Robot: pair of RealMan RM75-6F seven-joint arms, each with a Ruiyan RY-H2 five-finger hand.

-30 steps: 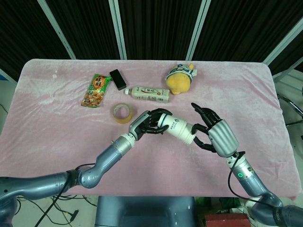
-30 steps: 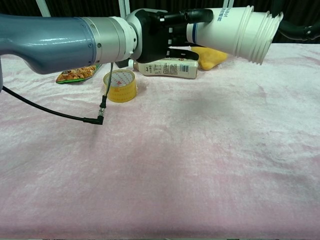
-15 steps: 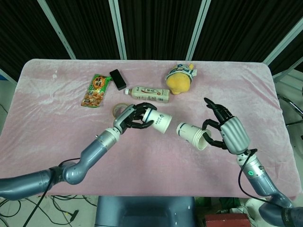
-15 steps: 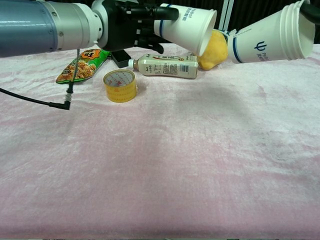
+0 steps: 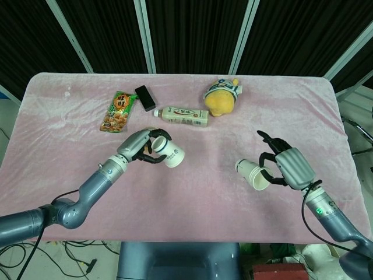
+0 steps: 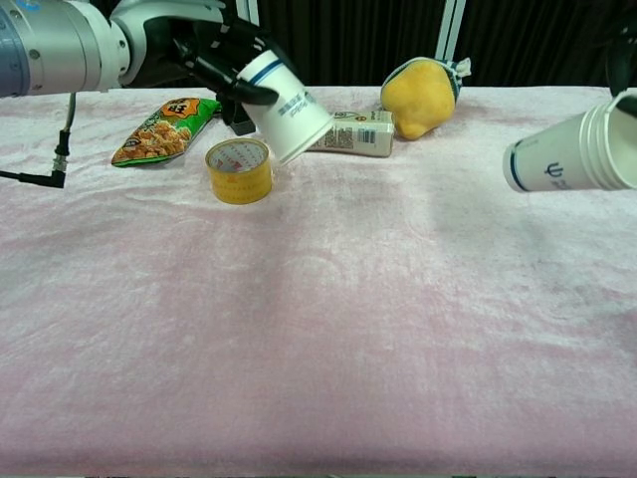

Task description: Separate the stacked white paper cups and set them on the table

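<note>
My left hand [image 5: 139,147] [image 6: 199,50] grips a single white paper cup [image 5: 167,150] [image 6: 287,108] by its base, above the table's left middle. The cup is tilted, its mouth pointing down and to the right. My right hand [image 5: 287,168] holds the rest of the stacked cups [image 5: 253,174] [image 6: 569,154] on their side near the right edge, closed end towards the centre. In the chest view the right hand itself is almost out of frame. The two cup groups are well apart.
A yellow tape roll [image 6: 239,170] sits just under the left cup. Behind lie a drink bottle [image 5: 185,115], a green snack bag [image 5: 118,111], a black box [image 5: 145,98] and a yellow plush toy [image 5: 221,96]. Pink cloth [image 5: 192,192] covers the table.
The hands have drawn apart: the left carried its single cup left and down towards the tape roll, the right moved the remaining stack right and lower.
</note>
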